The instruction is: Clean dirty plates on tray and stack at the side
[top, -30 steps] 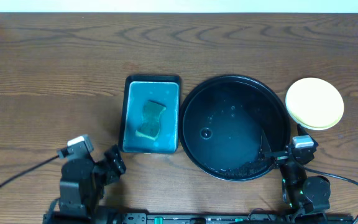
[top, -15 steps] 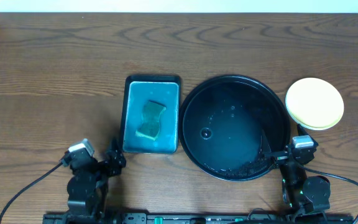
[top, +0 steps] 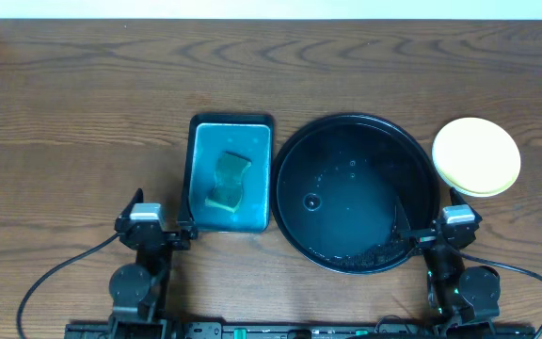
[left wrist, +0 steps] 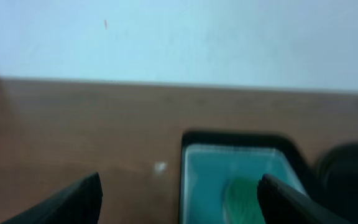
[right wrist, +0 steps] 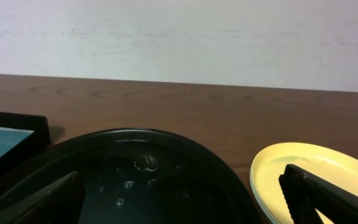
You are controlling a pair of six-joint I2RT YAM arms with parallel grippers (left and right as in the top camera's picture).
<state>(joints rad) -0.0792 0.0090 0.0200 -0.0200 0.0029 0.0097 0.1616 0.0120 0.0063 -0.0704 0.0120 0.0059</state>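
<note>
The left gripper [left wrist: 179, 186] and right gripper [right wrist: 179, 177] stood spread, empty. Risk: a right-arm swing toppling the plate stack [top: 476, 155] at the tray's [top: 356, 119] three o'clock.

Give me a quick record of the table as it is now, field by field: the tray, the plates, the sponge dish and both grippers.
tray: round black tray, wet, with no plates on it
plates: stacked on the table to the right of the tray, pale yellow plate on top; number underneath unclear
sponge dish: teal rectangular dish left of the tray, with a green sponge lying in it
left gripper: open, holding nothing, at the near-left corner of the sponge dish
right gripper: open, holding nothing, at the near edge of the tray, facing the tray and the plates
</note>
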